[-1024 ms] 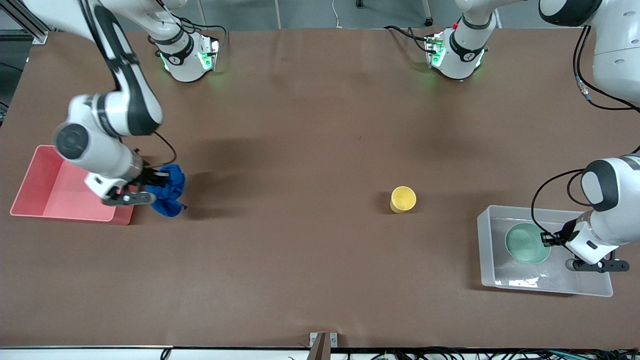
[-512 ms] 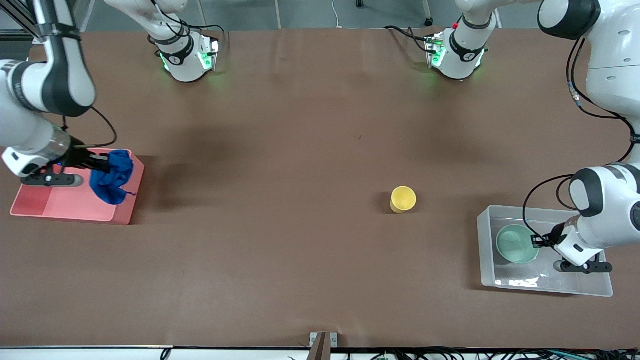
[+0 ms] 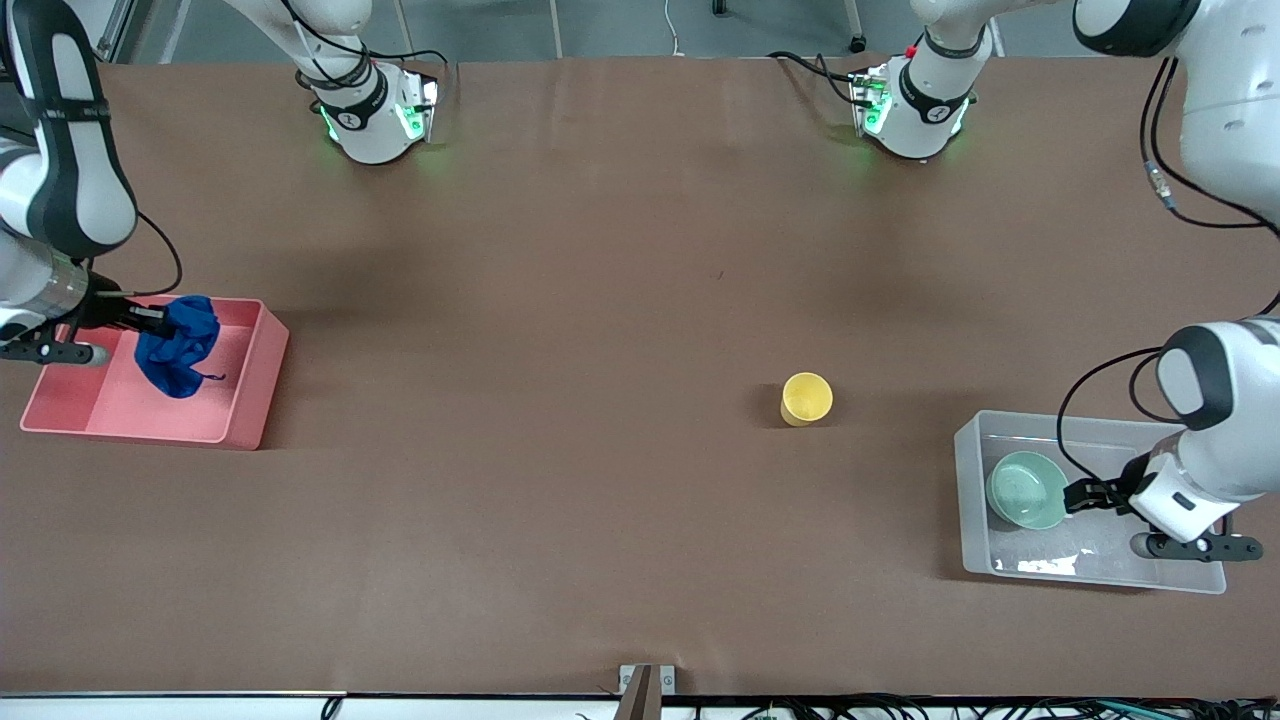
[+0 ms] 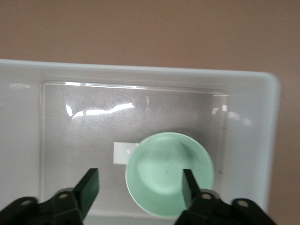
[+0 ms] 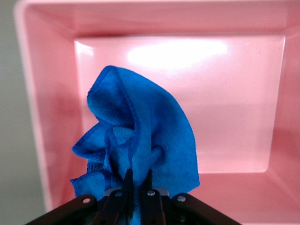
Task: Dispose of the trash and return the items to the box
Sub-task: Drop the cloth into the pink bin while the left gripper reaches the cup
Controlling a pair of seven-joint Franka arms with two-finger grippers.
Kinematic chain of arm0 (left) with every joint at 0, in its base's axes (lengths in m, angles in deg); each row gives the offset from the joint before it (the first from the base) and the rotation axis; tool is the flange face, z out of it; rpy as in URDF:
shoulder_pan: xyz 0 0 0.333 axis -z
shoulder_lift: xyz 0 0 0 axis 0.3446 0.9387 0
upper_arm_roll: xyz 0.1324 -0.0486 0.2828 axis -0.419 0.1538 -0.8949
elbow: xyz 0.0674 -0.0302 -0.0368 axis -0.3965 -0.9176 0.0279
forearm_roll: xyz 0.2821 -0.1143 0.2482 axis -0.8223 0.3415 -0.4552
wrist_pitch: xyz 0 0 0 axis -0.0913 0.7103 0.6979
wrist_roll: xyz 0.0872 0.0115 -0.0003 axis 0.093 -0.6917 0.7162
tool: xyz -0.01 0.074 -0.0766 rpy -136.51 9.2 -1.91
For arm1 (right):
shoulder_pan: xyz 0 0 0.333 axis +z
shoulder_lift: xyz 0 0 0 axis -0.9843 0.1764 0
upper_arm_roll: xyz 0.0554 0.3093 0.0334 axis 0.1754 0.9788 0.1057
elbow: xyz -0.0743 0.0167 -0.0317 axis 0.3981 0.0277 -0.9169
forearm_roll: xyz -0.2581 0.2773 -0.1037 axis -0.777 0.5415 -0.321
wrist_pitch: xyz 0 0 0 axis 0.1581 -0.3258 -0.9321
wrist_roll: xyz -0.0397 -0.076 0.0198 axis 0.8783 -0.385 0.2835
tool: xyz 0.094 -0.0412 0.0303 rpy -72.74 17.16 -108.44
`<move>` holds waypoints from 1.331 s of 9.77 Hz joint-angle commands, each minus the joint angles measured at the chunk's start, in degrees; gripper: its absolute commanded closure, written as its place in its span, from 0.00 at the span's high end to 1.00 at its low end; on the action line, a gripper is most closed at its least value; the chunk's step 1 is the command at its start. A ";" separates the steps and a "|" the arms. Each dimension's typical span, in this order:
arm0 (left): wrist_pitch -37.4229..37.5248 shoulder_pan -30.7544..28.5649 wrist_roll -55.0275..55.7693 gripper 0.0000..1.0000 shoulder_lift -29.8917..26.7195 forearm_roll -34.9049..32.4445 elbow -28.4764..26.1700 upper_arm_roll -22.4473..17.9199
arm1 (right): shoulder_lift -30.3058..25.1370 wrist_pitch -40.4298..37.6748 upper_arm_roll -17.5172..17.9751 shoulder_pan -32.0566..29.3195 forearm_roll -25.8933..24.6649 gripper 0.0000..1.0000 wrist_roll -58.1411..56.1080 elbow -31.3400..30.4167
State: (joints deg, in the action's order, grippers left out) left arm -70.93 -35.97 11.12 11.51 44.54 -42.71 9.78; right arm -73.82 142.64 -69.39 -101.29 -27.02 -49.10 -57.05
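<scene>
While right end effector [image 3: 140,318] pinching trash [image 3: 178,343] over pink bin [image 3: 262,375], left end effector [image 4: 139,188] spread above bowl [image 4: 169,172].

White arms [image 3: 60,150], black joints, black cables.

No legible text or labels.

table [image 3: 600,300]: wide brown matte top, faint creases and soft shadows across it
near edge: a white strip [image 3: 170,705] runs along the table's front, with a small metal bracket [image 3: 645,685] at its middle
cables [image 3: 900,708]: dark bundle hanging below that edge, toward the left arm's end
floor [image 3: 620,25]: grey, seen past the table's top edge, a white cord [image 3: 672,30] trailing on it
frame: bits of metal framing [image 3: 125,25] in the corner at the right arm's end
light: even overhead, no hard glare on the table
</scene>
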 commanded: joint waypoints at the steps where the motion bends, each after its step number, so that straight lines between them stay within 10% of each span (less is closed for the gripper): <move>1: 6.61 0.07 9.48 1.00 -6.26 -1.15 -5.19 4.36 | 4.63 5.19 1.02 -1.66 -0.83 0.02 -0.77 -0.25; 4: 5.58 -0.19 23.35 1.00 -13.57 -1.15 -16.88 11.65 | 7.90 9.51 1.02 -2.01 -0.92 0.18 -0.86 0.19; 5: 5.23 -0.19 29.68 1.00 -14.02 -1.41 -18.91 14.99 | 7.91 8.73 1.02 -1.93 -1.01 0.50 -0.77 0.54; 8: -3.88 -0.10 42.19 0.98 -14.81 -5.35 -28.13 20.46 | 7.82 3.90 1.11 -1.58 -0.92 0.98 -0.25 4.04; 13: -16.03 4.91 55.30 0.74 -11.92 -8.51 -34.75 21.17 | 4.15 -3.93 1.46 2.55 -0.92 1.00 -0.51 11.79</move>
State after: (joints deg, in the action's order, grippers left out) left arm -84.60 -31.14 63.82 -2.26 38.90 -75.94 31.11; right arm -66.26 139.79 -68.08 -100.23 -27.14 -49.83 -44.73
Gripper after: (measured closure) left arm 0.211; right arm 0.000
